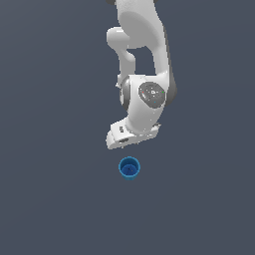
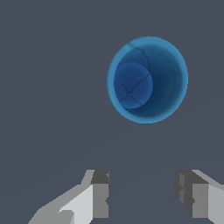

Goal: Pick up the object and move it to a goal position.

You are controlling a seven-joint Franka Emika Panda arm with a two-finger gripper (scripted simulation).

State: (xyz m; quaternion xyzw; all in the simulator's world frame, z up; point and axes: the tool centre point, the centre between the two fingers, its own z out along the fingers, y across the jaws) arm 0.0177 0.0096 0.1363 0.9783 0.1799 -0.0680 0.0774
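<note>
The object is a small bright blue cup (image 1: 129, 168). It stands upright on the dark grey floor with its mouth facing up, just below the arm's hand in the exterior view. In the wrist view the cup (image 2: 148, 79) shows from above, with its rim and narrower base visible. My gripper (image 2: 142, 192) is open and empty. Its two fingers stand wide apart with a gap between them, and the cup lies apart from them, not between them. In the exterior view the fingers are hidden under the white hand (image 1: 130, 135).
The white arm (image 1: 144, 60) reaches down from the top of the exterior view. The plain dark grey floor (image 1: 50, 199) spreads all around the cup. No goal marker shows.
</note>
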